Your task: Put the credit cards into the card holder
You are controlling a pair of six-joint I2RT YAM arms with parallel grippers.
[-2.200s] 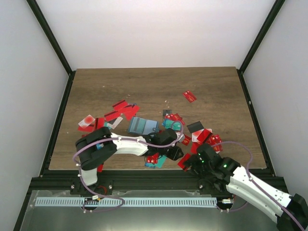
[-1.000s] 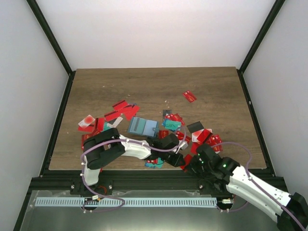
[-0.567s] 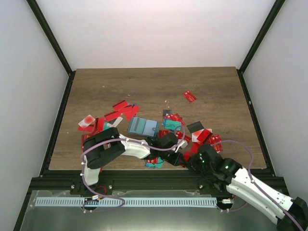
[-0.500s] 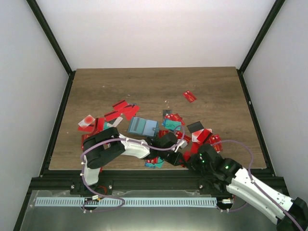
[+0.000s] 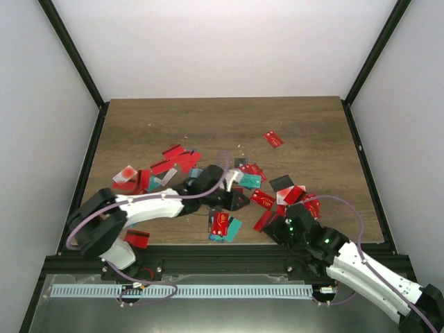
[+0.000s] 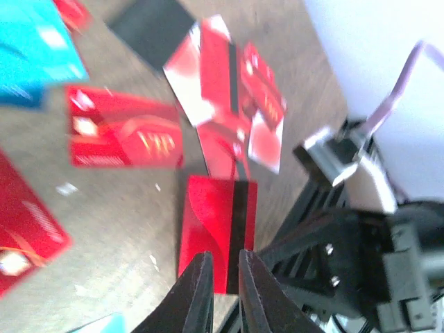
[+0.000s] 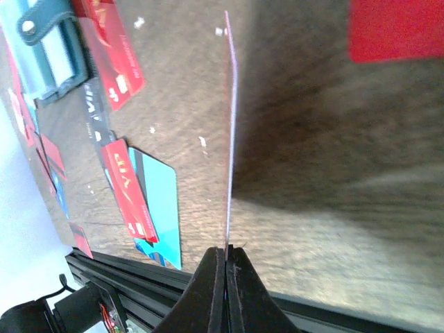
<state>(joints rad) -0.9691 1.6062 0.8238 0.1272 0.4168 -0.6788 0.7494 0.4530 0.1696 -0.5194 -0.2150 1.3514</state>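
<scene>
Right gripper (image 7: 226,267) is clamped on a thin red plastic card (image 7: 229,139), seen only edge-on from the wrist. Left gripper (image 6: 223,281) stands barely parted and empty over a red black-striped card (image 6: 215,229). The teal soft card holder (image 7: 43,28), cut off at the corner of the right wrist view, lies mostly hidden beneath the left arm (image 5: 149,205) in the overhead view.
</scene>
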